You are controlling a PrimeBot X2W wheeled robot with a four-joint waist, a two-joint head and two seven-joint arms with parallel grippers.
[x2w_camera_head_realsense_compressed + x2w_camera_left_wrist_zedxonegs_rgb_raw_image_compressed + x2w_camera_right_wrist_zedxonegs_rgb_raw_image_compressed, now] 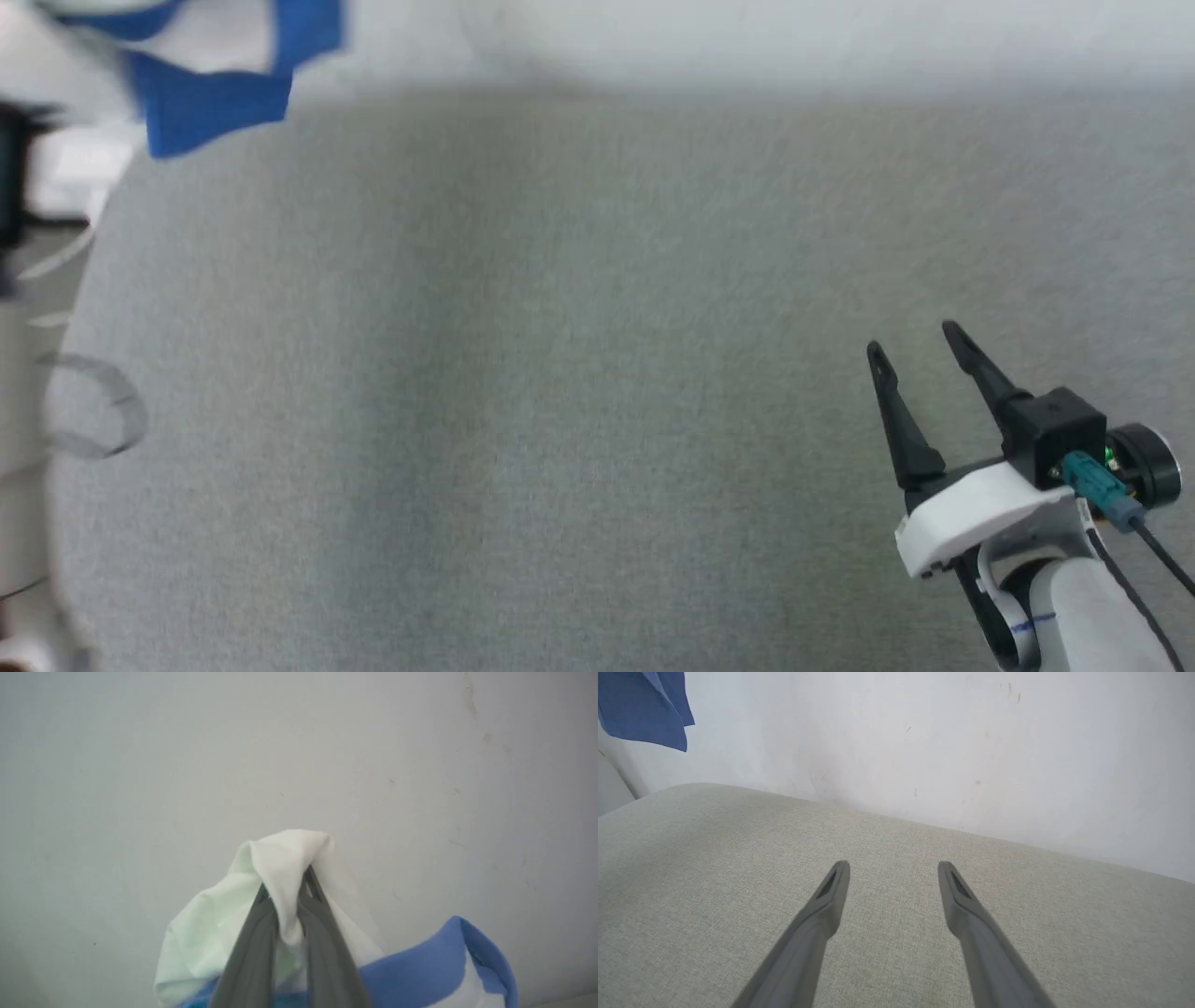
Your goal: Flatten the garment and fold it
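Note:
In the left wrist view my left gripper (pixel 285 884) is shut on a bunched fold of the garment (pixel 285 858), pinching white cloth between its two dark fingers, with a blue sleeve hanging below at the right. In the head view the garment (pixel 215 103) hangs at the top left corner, blue and white, lifted off the surface. A blue piece of the garment (pixel 642 707) also dangles at the top left of the right wrist view. My right gripper (pixel 917 338) stands open at the lower right over the grey surface, nothing between its fingers.
A grey fabric-covered surface (pixel 560 373) spreads across the head view, with a rounded edge at the left. A pale wall (pixel 971 742) rises behind its far edge. Pale robot parts (pixel 23 392) stand along the left border of the head view.

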